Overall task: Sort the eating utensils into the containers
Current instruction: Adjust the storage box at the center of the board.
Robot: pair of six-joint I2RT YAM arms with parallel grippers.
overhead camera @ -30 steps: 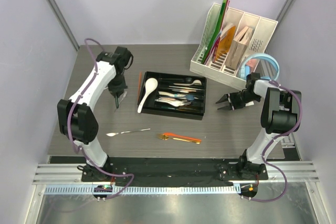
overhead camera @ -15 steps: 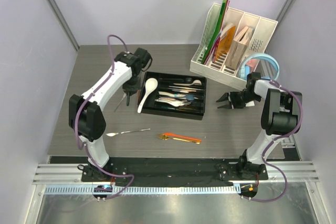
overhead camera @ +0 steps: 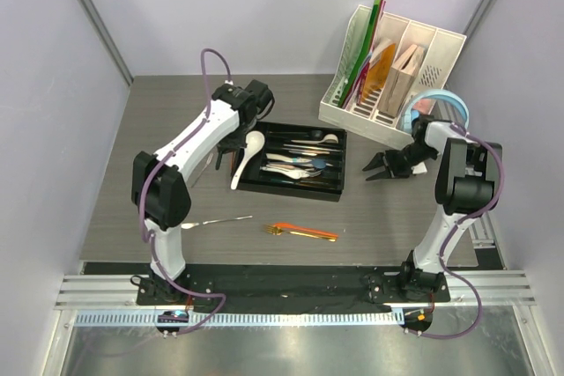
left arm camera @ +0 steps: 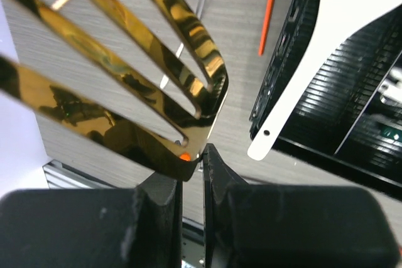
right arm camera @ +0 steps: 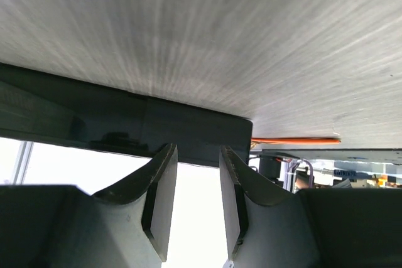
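Where the overhead camera looks down, I see a dark grey wood-grain table (overhead camera: pixel 159 182) between pale lilac walls, with a metal rail along its near edge. The black cutlery tray (overhead camera: pixel 291 193) sits mid-table. A white ceramic soup spoon (overhead camera: pixel 249 151) lies slanted in its left compartment, and steel cutlery (overhead camera: pixel 300 165) fills the long slots to the right of it. Behind the tray to the right is a white file organiser (overhead camera: pixel 352 116) holding folders, with light-blue headphones (overhead camera: pixel 449 103) beside it. In front of the tray, a steel utensil (overhead camera: pixel 216 220) and an orange-handled gold utensil (overhead camera: pixel 304 232) lie loose on the table. My left gripper (overhead camera: pixel 227 149) hangs just off the tray's left edge. My right gripper (overhead camera: pixel 374 169) is low near the tray's right end, its fingers spread and empty.

On the left wrist feed, the fingers are pinching a gold fork (left arm camera: pixel 125 61) at the base of its tines. The tray's wall and the soup spoon's handle are at the right of this view. An orange chopstick (left arm camera: pixel 270 10) lies on the table just outside the tray's wall.

On the right wrist feed, the two fingers stand apart with nothing between them, facing the tray's dark side wall across bare wood grain.
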